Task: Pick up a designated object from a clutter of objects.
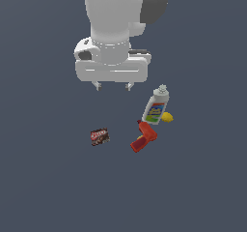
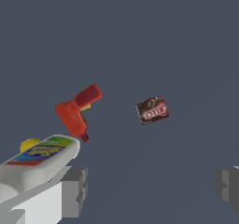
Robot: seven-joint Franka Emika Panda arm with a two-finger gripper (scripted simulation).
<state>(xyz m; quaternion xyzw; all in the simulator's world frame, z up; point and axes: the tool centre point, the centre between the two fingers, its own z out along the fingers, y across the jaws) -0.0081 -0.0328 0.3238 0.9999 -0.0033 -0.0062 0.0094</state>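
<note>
Exterior view: red drill below wide-spread, empty fingers, toward the right.

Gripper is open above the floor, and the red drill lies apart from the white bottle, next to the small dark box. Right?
Not quite. The red drill lies right by the white bottle; the dark box sits apart, toward the exterior view's left. The gripper is open and above, holding nothing.
</note>
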